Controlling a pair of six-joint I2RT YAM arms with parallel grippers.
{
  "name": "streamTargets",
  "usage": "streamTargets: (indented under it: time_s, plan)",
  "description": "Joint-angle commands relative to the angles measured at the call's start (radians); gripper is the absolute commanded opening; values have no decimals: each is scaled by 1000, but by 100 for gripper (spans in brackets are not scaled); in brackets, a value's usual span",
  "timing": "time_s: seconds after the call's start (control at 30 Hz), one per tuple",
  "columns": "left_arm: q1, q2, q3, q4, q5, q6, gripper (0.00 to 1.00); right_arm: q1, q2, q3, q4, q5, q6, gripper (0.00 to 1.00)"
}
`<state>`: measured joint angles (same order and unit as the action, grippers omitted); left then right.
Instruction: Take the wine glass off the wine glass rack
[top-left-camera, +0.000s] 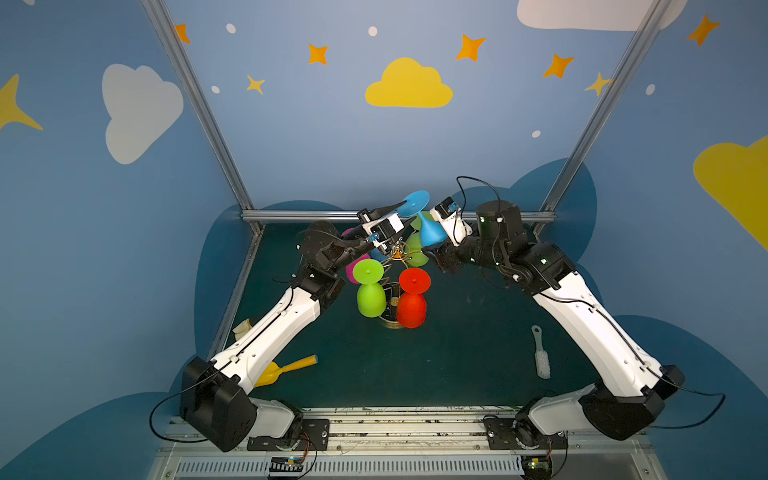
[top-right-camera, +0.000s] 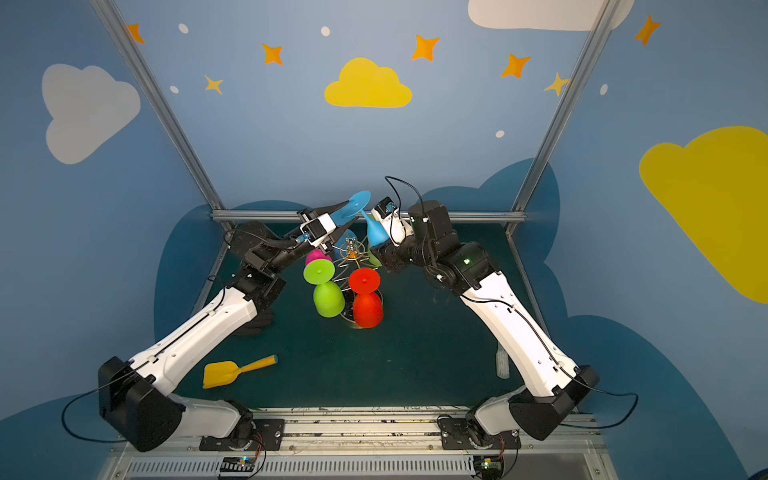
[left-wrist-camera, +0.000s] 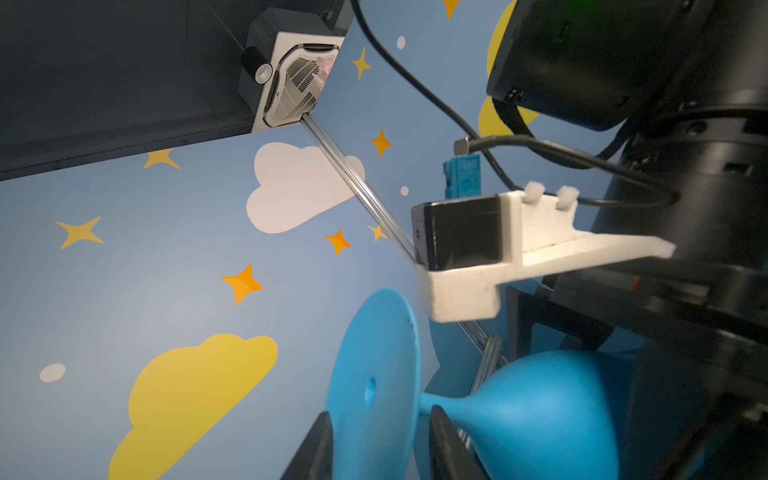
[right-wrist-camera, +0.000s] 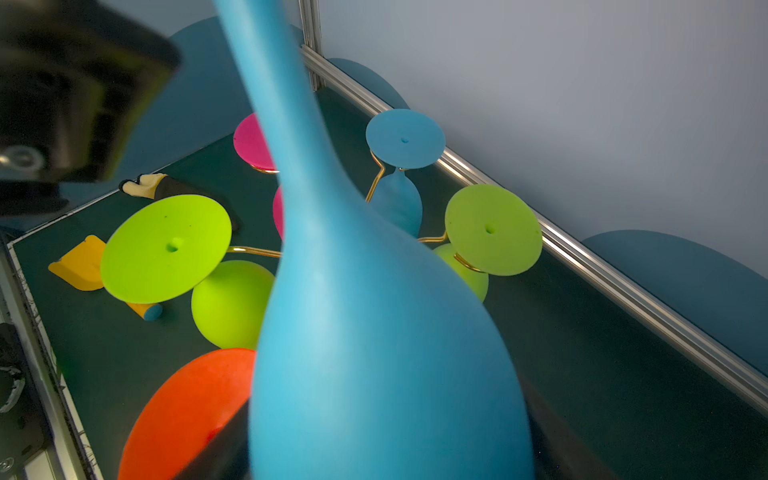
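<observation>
A blue wine glass (top-left-camera: 430, 232) hangs tilted in the air above the gold wire wine glass rack (top-left-camera: 397, 251), its round foot (top-left-camera: 415, 203) pointing up and back. My right gripper (top-left-camera: 436, 249) is shut on its bowl (right-wrist-camera: 386, 374), which fills the right wrist view. My left gripper (left-wrist-camera: 380, 415) is open, one finger on each side of the foot (left-wrist-camera: 374, 374), the inner finger beside the stem. On the rack hang green (top-left-camera: 370, 291), red (top-left-camera: 412, 299) and pink (top-left-camera: 353, 266) glasses, a second green one (right-wrist-camera: 492, 228) and another blue one (right-wrist-camera: 405, 139).
A yellow scoop (top-right-camera: 237, 370) lies near the front left, under my left arm. A white brush (top-left-camera: 540, 357) lies at the right, beside my right arm. A black and cream glove (right-wrist-camera: 153, 187) rests at the left edge. The metal frame rail (top-left-camera: 311, 215) runs just behind the rack.
</observation>
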<state>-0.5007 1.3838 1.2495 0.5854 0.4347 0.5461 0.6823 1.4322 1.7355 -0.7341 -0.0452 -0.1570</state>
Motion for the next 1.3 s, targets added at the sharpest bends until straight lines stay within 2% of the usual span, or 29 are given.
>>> streamTargets:
  time_s: [0.0,0.07,0.13,0.17,0.3,0.33,0.47,0.57,0.77,0.83,1.0,1.13,1.27]
  plan:
    - [-3,-4,30,-4,16,11,32,9,8,32,-19,4,3,21]
    - [-3,-3,30,-5,17,14,25,11,11,34,-21,2,5,21]
    - [-3,-3,29,-3,11,13,11,12,13,38,-24,0,5,21]
    - [-3,-5,27,-1,7,10,8,13,14,38,-24,-3,6,21]
    - [-4,-7,20,14,-8,10,5,14,16,38,-21,-13,11,25]
    - [-3,-9,19,16,-11,12,4,14,15,37,-18,-13,15,32]
    - [-3,-14,18,14,-46,12,3,13,-11,6,30,-41,30,70]
    - [-4,-23,14,13,-123,-31,3,11,-43,-32,102,-56,41,81]
    - [-4,-46,10,-31,-194,-154,3,-2,-105,-107,240,-112,64,86]
    - [-3,-55,4,-53,-253,-213,3,-8,-137,-144,297,-141,70,87]
    - [2,-80,-4,-128,-336,-374,3,-49,-267,-257,480,-272,140,89]
    - [25,-94,-7,-161,-347,-523,3,-89,-370,-338,596,-314,203,89]
    - [57,-103,-20,-159,-303,-631,3,-126,-466,-434,668,-275,231,89]
